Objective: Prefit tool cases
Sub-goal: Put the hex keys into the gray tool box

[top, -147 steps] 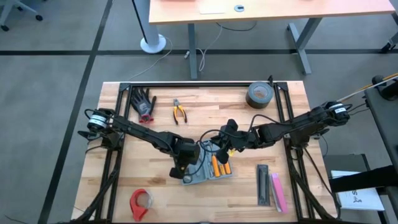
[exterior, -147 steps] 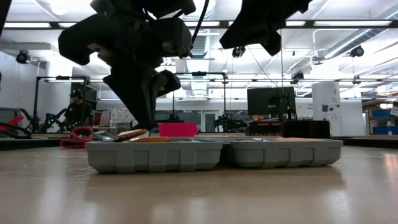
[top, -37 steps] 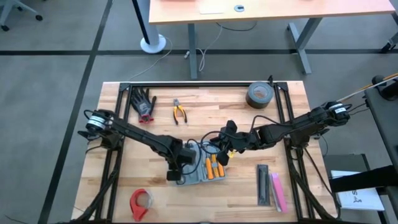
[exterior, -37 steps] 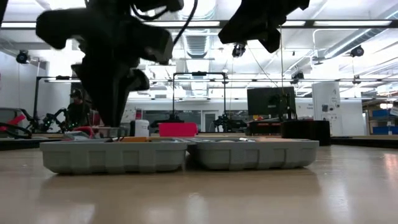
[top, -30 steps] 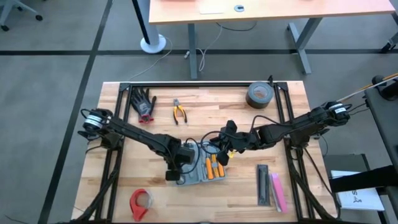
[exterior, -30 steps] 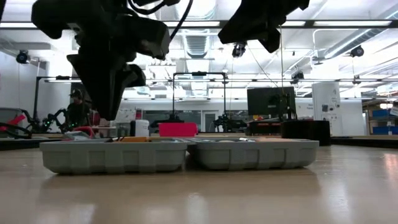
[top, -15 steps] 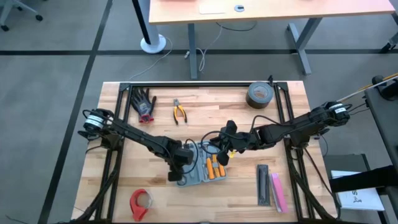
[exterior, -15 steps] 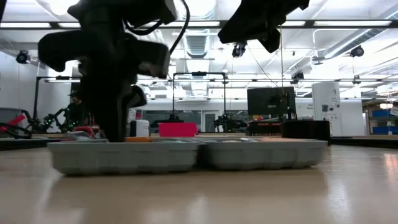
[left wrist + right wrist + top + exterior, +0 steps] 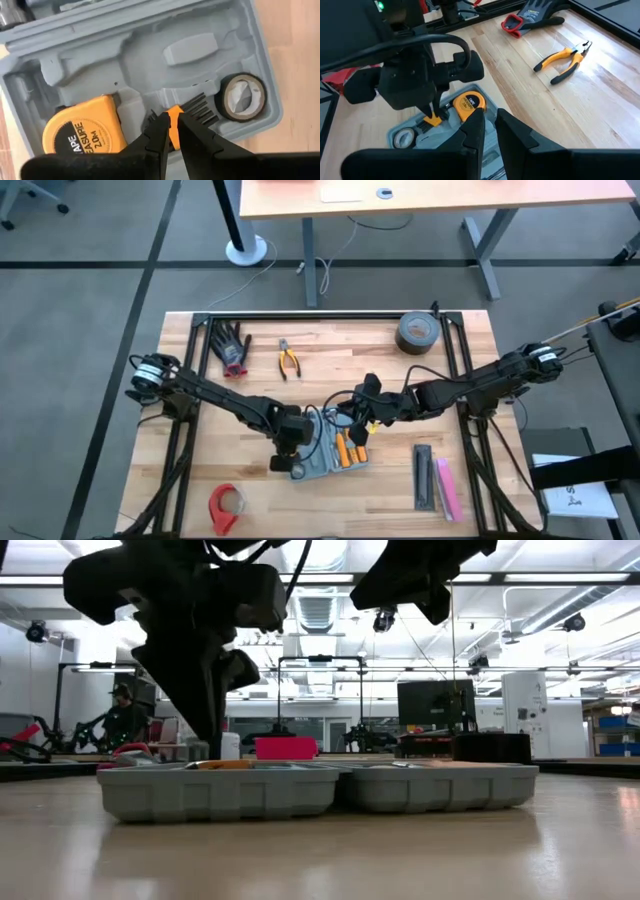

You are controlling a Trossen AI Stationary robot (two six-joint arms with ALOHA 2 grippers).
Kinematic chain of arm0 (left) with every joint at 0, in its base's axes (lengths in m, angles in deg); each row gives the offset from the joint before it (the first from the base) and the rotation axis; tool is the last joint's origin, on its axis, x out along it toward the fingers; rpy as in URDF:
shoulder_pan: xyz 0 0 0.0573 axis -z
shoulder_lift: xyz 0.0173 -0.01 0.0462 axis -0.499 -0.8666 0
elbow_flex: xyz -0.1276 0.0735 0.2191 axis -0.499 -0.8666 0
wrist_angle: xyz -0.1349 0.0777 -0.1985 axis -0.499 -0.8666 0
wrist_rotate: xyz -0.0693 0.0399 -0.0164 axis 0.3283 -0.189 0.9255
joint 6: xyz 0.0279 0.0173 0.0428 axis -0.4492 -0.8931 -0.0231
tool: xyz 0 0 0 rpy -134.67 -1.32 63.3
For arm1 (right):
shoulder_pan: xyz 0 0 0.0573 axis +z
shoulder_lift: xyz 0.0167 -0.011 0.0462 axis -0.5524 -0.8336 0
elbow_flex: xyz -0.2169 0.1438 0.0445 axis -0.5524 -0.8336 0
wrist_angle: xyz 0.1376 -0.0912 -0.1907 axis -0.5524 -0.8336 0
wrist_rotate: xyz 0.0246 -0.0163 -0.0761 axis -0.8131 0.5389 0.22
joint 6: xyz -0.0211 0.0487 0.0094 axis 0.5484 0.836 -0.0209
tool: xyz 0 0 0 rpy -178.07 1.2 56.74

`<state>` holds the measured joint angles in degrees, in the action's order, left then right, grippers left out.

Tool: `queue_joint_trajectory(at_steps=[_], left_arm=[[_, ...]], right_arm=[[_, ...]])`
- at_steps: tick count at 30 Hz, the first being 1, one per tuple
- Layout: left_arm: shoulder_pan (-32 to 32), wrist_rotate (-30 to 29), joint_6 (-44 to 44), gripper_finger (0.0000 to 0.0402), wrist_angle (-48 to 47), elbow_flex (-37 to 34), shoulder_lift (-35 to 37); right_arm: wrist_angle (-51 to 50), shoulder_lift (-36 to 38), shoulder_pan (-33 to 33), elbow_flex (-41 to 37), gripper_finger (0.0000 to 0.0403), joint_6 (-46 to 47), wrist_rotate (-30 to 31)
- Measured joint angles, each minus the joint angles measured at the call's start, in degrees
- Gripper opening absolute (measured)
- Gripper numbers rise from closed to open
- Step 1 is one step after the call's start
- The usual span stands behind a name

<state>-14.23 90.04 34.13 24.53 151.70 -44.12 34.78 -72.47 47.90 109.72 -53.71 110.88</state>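
- Left gripper pinches a small orange tool inside the open tool case, table centre.
- Right gripper, fingers nearly together, empty, hovers at the case's 2 o'clock.

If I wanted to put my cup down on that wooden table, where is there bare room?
Bare wood lies between the pliers and the tape roll, and between the red tape holder and the black bar. The middle is crowded: open tool case, both pincers.
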Motion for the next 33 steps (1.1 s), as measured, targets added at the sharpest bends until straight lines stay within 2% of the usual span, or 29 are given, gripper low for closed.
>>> queue_joint_trajectory(at_steps=[10,23,27,33], left_arm=[[1.5,0.6,-1.2,0.0043,5.3,-0.2,-0.5],[2.1,1.2,-1.3,0.0043,6.8,-1.0,-3.6],[2.2,2.7,-1.5,0.0043,6.7,-1.0,-3.8],[2.3,8.2,-1.5,0.0043,4.3,-1.0,-3.8]], right_arm=[[0.0,0.0,0.0,0.0,0.0032,0.0,0.0],[0.0,0.0,0.0,0.0,0.0032,0.4,0.0],[0.0,0.0,0.0,0.0,0.0032,0.4,0.0],[0.0,0.0,0.0,0.0,0.0032,0.4,0.0]])
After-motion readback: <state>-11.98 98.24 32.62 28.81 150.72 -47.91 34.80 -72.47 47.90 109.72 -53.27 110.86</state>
